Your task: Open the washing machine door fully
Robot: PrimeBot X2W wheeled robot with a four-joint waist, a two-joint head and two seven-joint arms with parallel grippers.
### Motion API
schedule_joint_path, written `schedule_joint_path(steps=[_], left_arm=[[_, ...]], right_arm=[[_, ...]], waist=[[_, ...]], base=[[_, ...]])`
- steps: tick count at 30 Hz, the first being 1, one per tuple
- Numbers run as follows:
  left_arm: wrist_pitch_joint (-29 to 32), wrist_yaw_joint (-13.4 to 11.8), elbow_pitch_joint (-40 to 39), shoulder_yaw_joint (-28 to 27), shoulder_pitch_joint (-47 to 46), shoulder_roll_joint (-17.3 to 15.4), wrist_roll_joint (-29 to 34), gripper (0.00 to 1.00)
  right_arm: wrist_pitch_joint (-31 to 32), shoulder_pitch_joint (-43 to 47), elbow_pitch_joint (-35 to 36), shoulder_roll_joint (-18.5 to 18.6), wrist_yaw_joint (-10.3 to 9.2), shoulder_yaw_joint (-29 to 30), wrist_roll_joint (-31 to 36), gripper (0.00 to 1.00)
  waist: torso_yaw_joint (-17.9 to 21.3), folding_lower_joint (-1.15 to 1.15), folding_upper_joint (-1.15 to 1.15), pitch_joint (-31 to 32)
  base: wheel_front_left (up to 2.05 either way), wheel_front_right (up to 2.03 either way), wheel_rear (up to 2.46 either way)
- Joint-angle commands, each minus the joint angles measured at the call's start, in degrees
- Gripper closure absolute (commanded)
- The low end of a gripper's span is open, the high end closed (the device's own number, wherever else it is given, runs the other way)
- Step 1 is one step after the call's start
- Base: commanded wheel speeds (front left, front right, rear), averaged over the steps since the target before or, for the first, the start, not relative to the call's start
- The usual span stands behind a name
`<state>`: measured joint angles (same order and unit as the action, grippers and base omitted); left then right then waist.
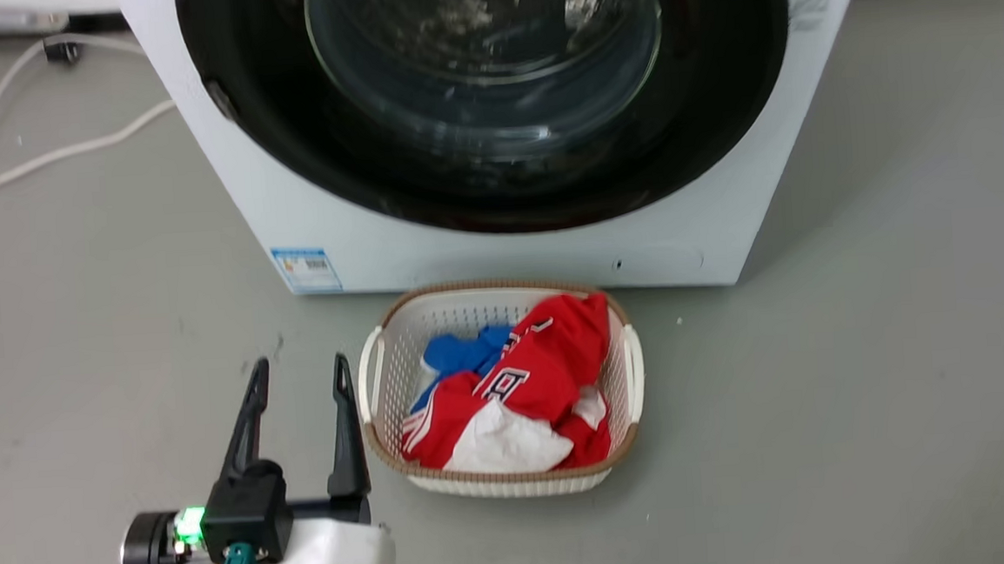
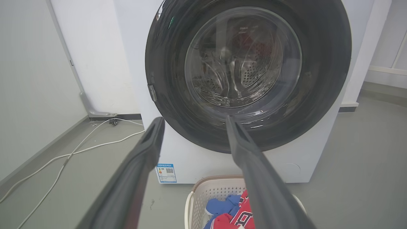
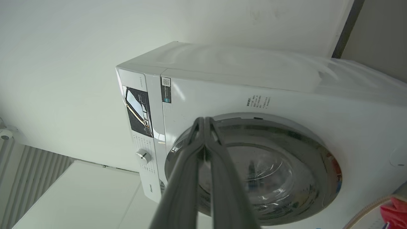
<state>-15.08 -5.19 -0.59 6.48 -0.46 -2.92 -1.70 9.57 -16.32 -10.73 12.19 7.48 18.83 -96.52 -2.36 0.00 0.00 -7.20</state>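
Note:
The washing machine door [image 1: 490,82] is a wide glossy black disc with a clear glass bowl, lying flat against the white machine front [image 1: 395,236]. In the left wrist view the door [image 2: 248,73] faces me, steel drum visible through the glass. My left gripper [image 1: 300,361] hovers open and empty high over the floor, left of the basket and short of the machine; its fingers frame the door's lower left rim [image 2: 194,118]. My right gripper [image 3: 203,120] is shut with nothing between its tips, pointing at the upper edge of the door [image 3: 279,171].
A white laundry basket [image 1: 494,288] with red, white and blue clothes stands on the grey floor right in front of the machine, also seen as basket [image 2: 203,190]. White cables [image 1: 50,157] trail across the floor at the left. A wall [image 2: 31,79] closes the left side.

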Motion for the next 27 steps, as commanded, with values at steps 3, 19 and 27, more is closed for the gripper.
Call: schedule_joint_path(steps=[3,19,27], left_arm=[[-0.1,-0.4,-1.0,0.1,-2.6,0.0,0.6,0.0],[-0.1,-1.8,-4.2,2.4,-11.1,0.0,0.5,0.0],[-0.1,-2.4,-4.4,3.2,-12.6,0.0,-0.2,0.0]], right_arm=[[1.2,-7.5,-3.4,3.2,0.02,-0.2,1.4,1.0],[10.6,-41.0,-20.2,13.4,0.02,-12.9,11.0,1.0],[14.2,-48.8,-24.5,14.3,0.02,-17.6,14.7,1.0]], waist=[[-1.4,0.0,0.0,-5.1],[-5.0,0.0,0.0,-19.2],[-6.4,0.0,0.0,-22.0]], base=[[0.0,0.0,0.0],[0.0,0.0,0.0],[0.0,0.0,0.0]])
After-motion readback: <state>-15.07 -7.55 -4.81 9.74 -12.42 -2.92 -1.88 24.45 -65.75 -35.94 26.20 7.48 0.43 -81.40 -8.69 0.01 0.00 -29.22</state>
